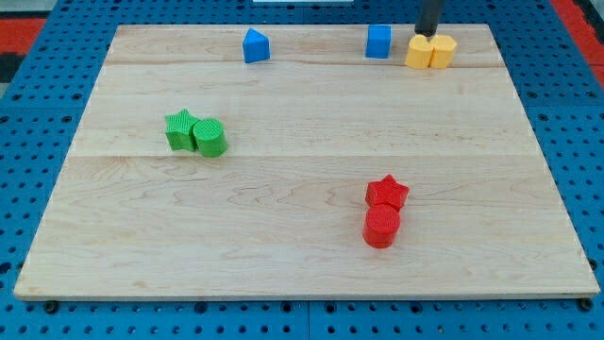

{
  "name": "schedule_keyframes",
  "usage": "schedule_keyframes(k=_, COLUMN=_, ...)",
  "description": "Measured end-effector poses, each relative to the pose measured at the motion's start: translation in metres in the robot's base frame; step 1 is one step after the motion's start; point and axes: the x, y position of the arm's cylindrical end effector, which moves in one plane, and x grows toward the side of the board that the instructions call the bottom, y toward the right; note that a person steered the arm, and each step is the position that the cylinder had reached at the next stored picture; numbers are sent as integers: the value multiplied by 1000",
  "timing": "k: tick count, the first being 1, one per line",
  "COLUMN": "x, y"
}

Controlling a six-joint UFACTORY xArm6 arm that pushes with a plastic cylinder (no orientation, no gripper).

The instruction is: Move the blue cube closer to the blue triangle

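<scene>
Tip at the desk top edge, touching yellow blocks. Blue cube just left of tip; blue triangle farther left, path between clear. Green pair, red pair well below. Rod top cut off; no claw, state cannot be told.

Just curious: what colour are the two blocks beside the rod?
Yellow, by my tip, in the camera view.

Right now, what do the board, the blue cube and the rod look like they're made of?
Board: pale wood, matte, with visible grain and plank seams.
Blue cube: probably plastic, evenly coloured, dull sheen.
Rod, my tip at the yellow blocks: dark and smooth, material unclear.
</scene>
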Motion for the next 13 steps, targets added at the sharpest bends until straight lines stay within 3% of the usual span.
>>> schedule_keyframes(k=2, x=12, y=-57)
schedule_keyframes(k=4, x=-23, y=-78)
schedule_keyframes(k=7, x=20, y=-97)
schedule_keyframes(k=10, x=35, y=-160)
schedule_keyframes(k=12, x=80, y=-135)
schedule_keyframes(k=13, x=63, y=-162)
